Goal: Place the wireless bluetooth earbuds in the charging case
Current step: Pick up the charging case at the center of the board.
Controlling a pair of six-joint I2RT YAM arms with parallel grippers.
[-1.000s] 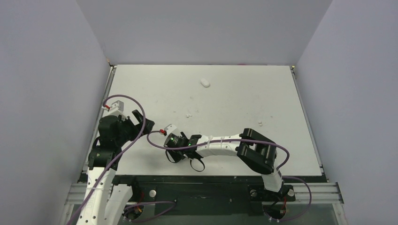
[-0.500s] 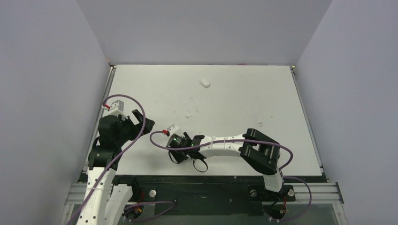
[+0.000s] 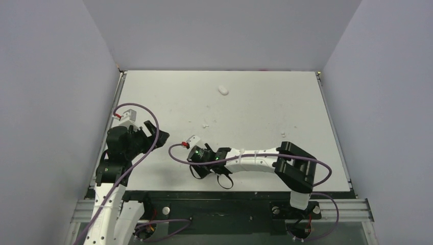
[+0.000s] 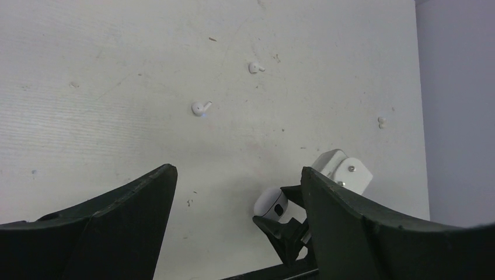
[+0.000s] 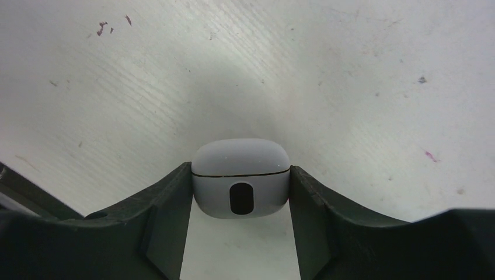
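- Clamping the charging case (image 5: 241, 154) in the right tool (image 5: 241, 195), one finger pressing on each side of the lower half.
- Reading the lid as shut: seam line running unbroken across the front, dark oval mark below it facing the wrist camera.
- Holding the case low over the near middle of the tabletop (image 3: 265, 102); not telling from these views whether resting on it or hanging just above.
- Hanging the left tool (image 4: 237, 172) at the near left, spread wide, gripping nothing, looking across at the case.
- Logging two earbuds (image 4: 201, 108) lying loose on the tabletop beyond the case, apart from each other and well apart from both tools.
- Judging the step in hand: securing and presenting the case ahead of opening. Nothing seated yet, so the task is sitting at an early stage.
- Judging the next move: getting the lid up while the right tool is steadying the base, most likely with a left fingertip under the seam. Hinge side not showing here.
- Expecting the earbud pick afterwards to be fiddly: tiny, smooth, lying flat, needing a near-closed pinch.
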